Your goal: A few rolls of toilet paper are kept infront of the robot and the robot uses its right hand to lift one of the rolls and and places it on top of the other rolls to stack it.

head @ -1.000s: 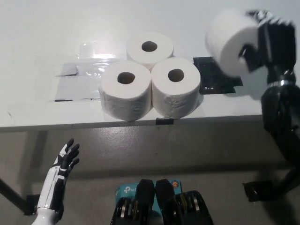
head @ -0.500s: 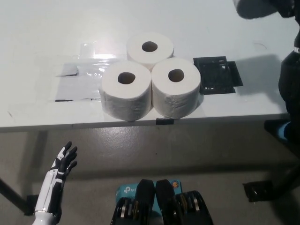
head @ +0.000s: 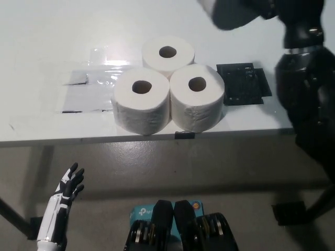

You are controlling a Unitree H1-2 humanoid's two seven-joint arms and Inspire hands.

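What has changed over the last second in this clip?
The right hand has carried the lifted roll up and toward picture left, from beside the black pad to the top edge, nearer above the three rolls; only the roll's shadowed underside shows now. The three rolls and pad have not moved. The left hand stays low and open.
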